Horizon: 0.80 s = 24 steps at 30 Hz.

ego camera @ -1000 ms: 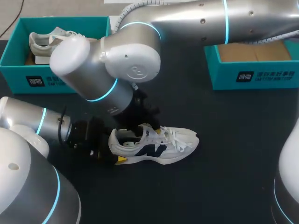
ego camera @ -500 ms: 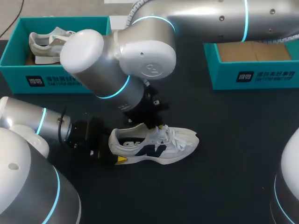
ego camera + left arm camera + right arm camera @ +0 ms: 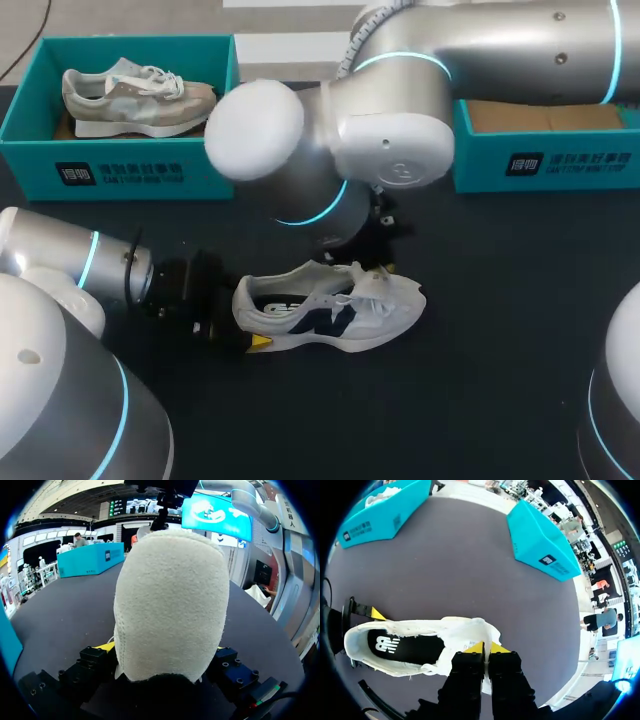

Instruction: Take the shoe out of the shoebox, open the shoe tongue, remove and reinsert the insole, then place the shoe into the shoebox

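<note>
A white mesh sneaker with a navy side mark (image 3: 335,315) rests on its sole on the dark grey tabletop (image 3: 480,380). The left tool (image 3: 163,649) clamps its fuzzy heel from both sides. The right tool (image 3: 485,647), its fingers pressed together, pinches the raised white tongue (image 3: 479,630). Well beyond the left tool sits an open teal cardboard shoebox (image 3: 30,170) holding a beige sneaker (image 3: 135,95). A second teal box (image 3: 480,165) sits beyond the right tool.

We record one dark table (image 3: 480,340). Directly on it: one white shoe (image 3: 335,312), near the middle; one teal shoebox (image 3: 120,172), far left; a second teal shoebox (image 3: 560,165), far right.
</note>
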### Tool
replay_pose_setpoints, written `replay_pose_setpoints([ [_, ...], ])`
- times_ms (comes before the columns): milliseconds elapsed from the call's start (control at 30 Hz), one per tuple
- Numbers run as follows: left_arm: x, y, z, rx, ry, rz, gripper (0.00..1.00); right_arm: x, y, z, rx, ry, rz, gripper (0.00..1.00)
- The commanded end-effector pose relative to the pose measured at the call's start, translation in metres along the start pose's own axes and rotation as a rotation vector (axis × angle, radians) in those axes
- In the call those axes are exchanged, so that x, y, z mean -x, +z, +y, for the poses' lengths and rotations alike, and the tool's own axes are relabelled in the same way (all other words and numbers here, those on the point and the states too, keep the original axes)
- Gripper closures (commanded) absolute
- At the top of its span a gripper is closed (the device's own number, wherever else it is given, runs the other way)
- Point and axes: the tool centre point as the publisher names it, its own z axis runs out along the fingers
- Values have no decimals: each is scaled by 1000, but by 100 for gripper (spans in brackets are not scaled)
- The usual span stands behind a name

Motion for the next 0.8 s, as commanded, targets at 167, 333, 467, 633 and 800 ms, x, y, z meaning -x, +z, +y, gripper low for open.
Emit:
replay_pose_setpoints([
  [167, 3, 4, 4, 3, 0, -2, 100, 16, 25, 7, 63, -195, 174, 100],
  [333, 3, 4, 4, 3, 0, -2, 100, 7, 47, 13, 89, -284, 233, 100],
  [467, 3, 4, 4, 3, 0, -2, 100, 0, 63, 12, 76, -322, 216, 100],
  [633, 3, 4, 4, 3, 0, -2, 100, -4, 77, 4, 17, -317, 179, 100],
  [800, 3, 4, 4, 3, 0, -2, 100, 0, 77, 0, -26, -323, 137, 72],
])
